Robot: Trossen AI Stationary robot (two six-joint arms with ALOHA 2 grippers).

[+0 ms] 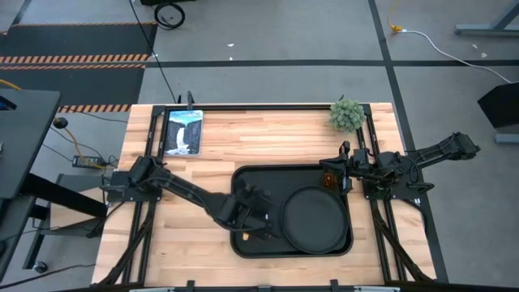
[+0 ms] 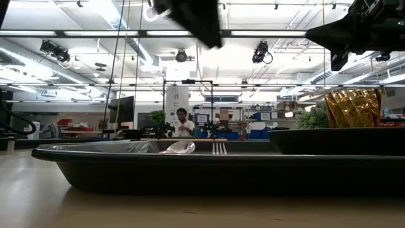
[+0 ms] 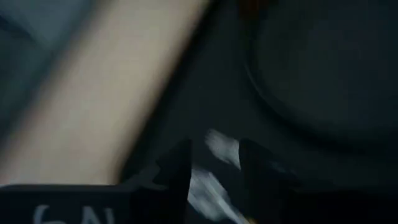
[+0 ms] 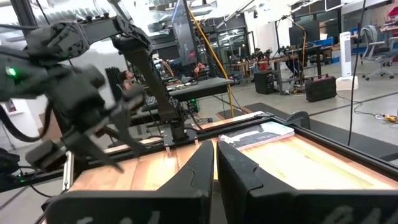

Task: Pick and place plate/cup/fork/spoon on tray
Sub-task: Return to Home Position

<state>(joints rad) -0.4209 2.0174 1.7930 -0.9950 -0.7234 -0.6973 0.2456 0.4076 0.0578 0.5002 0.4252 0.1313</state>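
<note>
The black tray (image 1: 243,182) lies at the table's middle, nearer its near edge. The round black plate (image 1: 314,219) sits on its right half. The amber cup (image 1: 328,178) stands upright in the tray's far right corner and also shows in the low view (image 2: 352,107). The spoon (image 2: 180,147) and the fork (image 2: 219,147) lie side by side on the tray's left part; an orange handle end (image 1: 245,237) shows beside the left arm. My left gripper (image 3: 214,171) is open above these utensils, clear of them. My right gripper (image 4: 215,165) is shut and empty, just right of the cup and higher.
A small green plant (image 1: 347,115) stands at the table's far right. A flat picture card (image 1: 182,131) lies at the far left. Bare wood lies left of and beyond the tray. A person (image 2: 183,123) stands far off in the room.
</note>
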